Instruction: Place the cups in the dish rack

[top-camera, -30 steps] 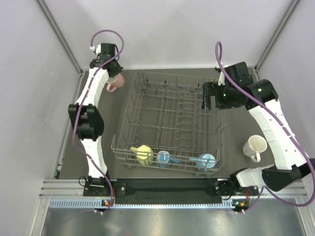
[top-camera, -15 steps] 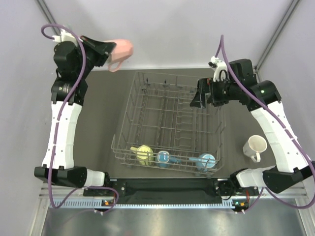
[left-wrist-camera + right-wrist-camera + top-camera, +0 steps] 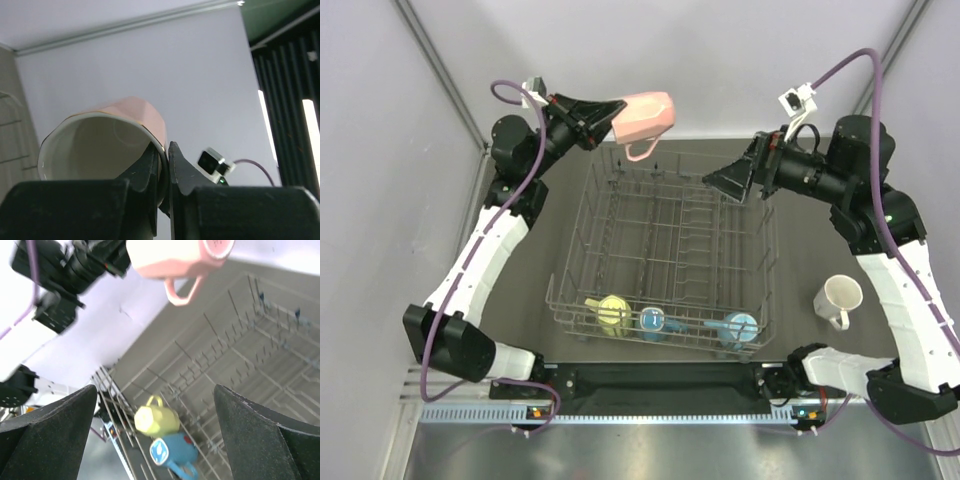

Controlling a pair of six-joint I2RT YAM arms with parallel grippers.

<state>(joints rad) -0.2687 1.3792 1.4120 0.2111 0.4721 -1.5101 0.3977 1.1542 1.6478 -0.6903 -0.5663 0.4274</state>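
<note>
Pink mug (image 3: 645, 116) hangs in the air over the far left corner of the dish rack (image 3: 670, 215), clamped by the left gripper (image 3: 613, 113); the left wrist view shows one finger (image 3: 149, 167) inside the pale mouth and the other outside, pinching the rim wall; the mug lies on its side, its long axis running left to right in the top view, mouth toward the gripper, base toward the right arm, handle hanging down toward the rack; no writing shows on it; the right gripper (image 3: 724, 181) hovers above the far right part of the rack with its jaws spread wide and nothing between them, and its wrist camera looks across the wire tines to the pink mug; in the near row of the rack sit the yellow mug (image 3: 612, 313), the blue mug (image 3: 653, 322) and the light blue mug (image 3: 739, 327), side by side but apart; the yellow one is tipped over, its handle pointing away from the blue one in the right wrist view; the blue mug bears a pale square patch (image 3: 159, 452) with a mark too small to read; the light blue mug's handle points toward the blue mug; the white mug (image 3: 840, 297) stands upright on the dark table (image 3: 805, 240) to the right of the rack, outside it, mouth up.
</note>
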